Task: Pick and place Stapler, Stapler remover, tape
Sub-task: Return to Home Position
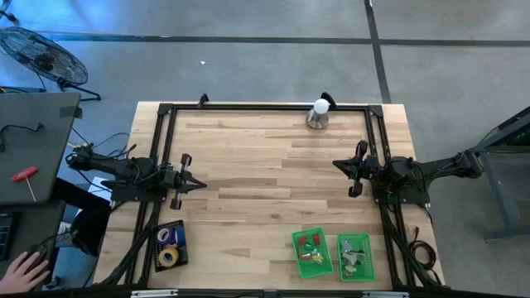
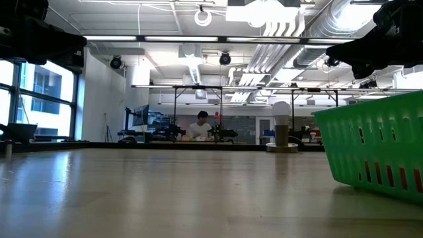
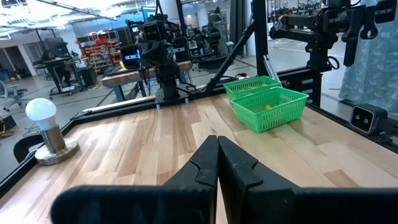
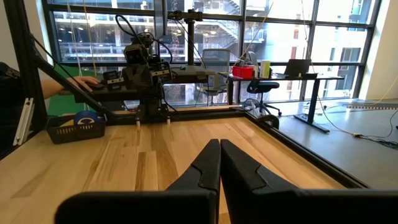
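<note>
Both arms hover over the bare wooden table (image 1: 265,165), touching nothing. My left gripper (image 1: 197,184) is at the table's left side, shut and empty; its shut fingers show in the left wrist view (image 3: 217,140). My right gripper (image 1: 338,165) is at the right side, shut and empty, as the right wrist view (image 4: 220,143) shows. The tape rolls (image 1: 171,246), one yellow and two blue, lie in a black basket (image 1: 157,257) at the near left. A green basket (image 1: 296,258) holds small red and yellow items. A second green basket (image 1: 369,266) holds grey items.
A light bulb on a round base (image 1: 318,114) stands at the far edge, right of the middle. A black frame (image 1: 265,107) runs around the table. The green baskets stand at the near right (image 3: 267,106). A person's hand (image 1: 25,269) is off the table at the near left.
</note>
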